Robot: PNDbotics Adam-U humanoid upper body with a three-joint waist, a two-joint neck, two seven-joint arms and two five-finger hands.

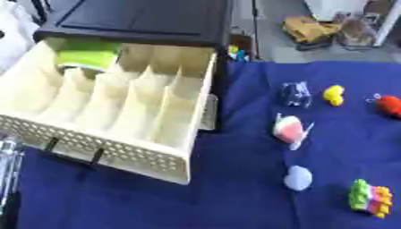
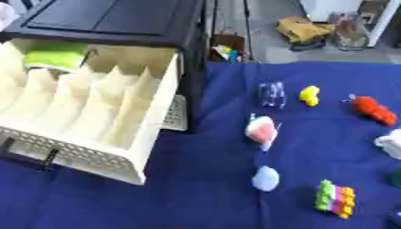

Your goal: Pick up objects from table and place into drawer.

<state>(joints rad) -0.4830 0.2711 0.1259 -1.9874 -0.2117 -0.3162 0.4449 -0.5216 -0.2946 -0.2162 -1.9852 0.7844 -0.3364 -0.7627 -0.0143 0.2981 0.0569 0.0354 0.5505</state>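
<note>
Cream drawer (image 1: 117, 112) pulled open, green item (image 1: 86, 59) held in back compartment, small toys scattered right on blue cloth: yellow (image 1: 334, 95), red (image 2: 373, 110), multicoloured block (image 2: 334, 198).

Blue cloth (image 1: 235, 188), yellow bag (image 1: 307, 27) on floor beyond

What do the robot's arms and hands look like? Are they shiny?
Almost nothing of them shows here. Neither hand is in the pictures. At the left edge of the left eye view there is only a narrow silvery strip, grey and a bit shiny, turning black lower down. It may be part of the left arm, but it is too blurred to be sure. No cables or markings show.
</note>
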